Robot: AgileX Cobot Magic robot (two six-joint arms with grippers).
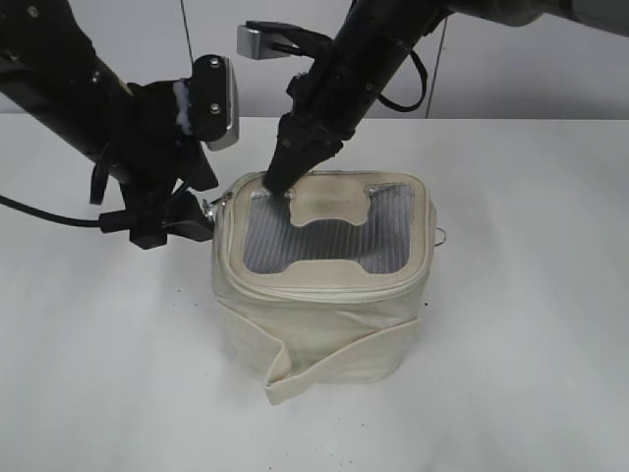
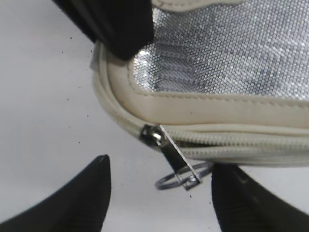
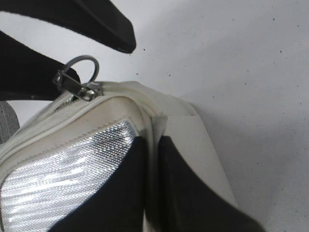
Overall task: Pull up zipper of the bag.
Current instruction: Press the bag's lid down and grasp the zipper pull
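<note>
The cream-white bag stands upright mid-table, its grey mesh lid facing up. The zipper track runs round the lid rim. Its silver pull with a wire ring hangs at the back left corner and also shows in the right wrist view. My left gripper is open, with the pull between its two fingers, touching neither clearly; in the exterior view it sits at the bag's left corner. My right gripper is shut on the lid's rim fabric near that corner.
The bag's loose strap flap hangs round the front. A second small ring shows at the bag's right side. The white table lies around the bag, and a black cable trails from the left arm.
</note>
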